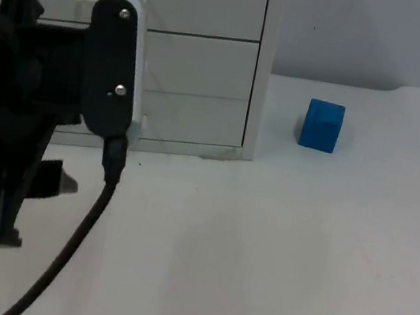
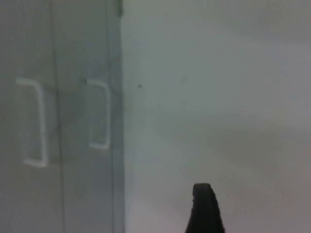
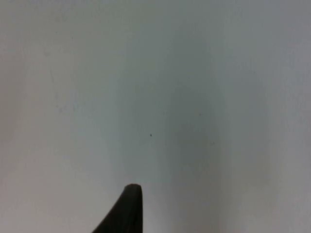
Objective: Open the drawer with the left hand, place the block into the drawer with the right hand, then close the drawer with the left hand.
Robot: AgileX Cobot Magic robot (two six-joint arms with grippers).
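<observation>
From above, the left arm (image 1: 41, 115) is hanging before the white drawer cabinet (image 1: 200, 68), its drawers shut; the blue block (image 1: 322, 126) is sitting on the table (image 1: 274, 256), right of the cabinet. The left wrist view is showing two white drawer handles (image 2: 99, 114); I cannot tell the left gripper's state. In the right wrist view, the right gripper's fingertip (image 3: 127, 209) is hanging over bare table; its state is unclear.

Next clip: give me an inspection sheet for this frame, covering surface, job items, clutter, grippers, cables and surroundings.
Surface: white table top, bare in front of the drawers.
Job's things: white drawer unit at the back, all drawers shut, white handles untouched; blue block on the table beside the unit, apart from it.
Clutter: nothing seen.
Grippers: left gripper in front of the drawer fronts, touching nothing; right gripper over bare table, waiting.
Cables: the robot's own, left out.
Surroundings: grey partition wall behind.
</observation>
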